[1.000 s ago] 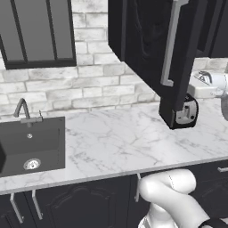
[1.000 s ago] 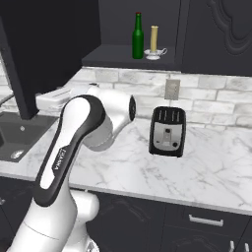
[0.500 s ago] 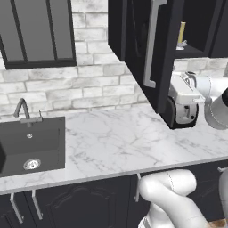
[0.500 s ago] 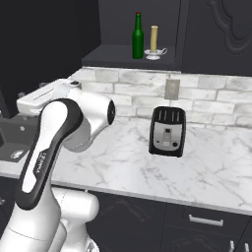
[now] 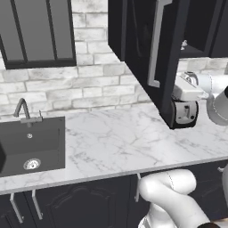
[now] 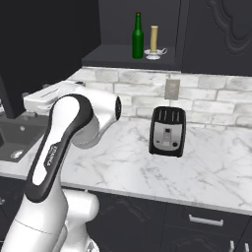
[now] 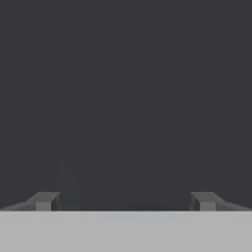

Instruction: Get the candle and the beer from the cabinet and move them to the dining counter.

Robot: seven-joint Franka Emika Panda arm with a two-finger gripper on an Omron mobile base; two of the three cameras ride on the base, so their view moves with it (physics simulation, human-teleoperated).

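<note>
- Plainly, you are at the very start of the fetching step: the tall black wall cabinet [image 6: 140,29] stands open, its carved panel door with the long grey bar handle [image 5: 156,42] swung out over the white marble worktop [image 5: 111,142].
- On the cabinet's shelf, the small dark-green glass bottle of beer with a red cap [image 6: 138,37] stands upright, and just beside it the thin pale-yellow candle in its small clear holder [image 6: 154,42], also upright. Neither has been touched.
- Your tool [image 7: 123,199] is spread wide with nothing between its tips; it faces a flat dark surface, probably the cabinet door, though the hand view is too plain to be sure.
- The white arm is folded off to the side, near the door and well apart from the shelf.
- Next, you will likely need to swing the arm clear of the door, raise the tool to shelf height and line it up with one item, keeping clear of its neighbour and of the black toaster [image 6: 168,131] below.
- The dining counter comes afterwards.
</note>
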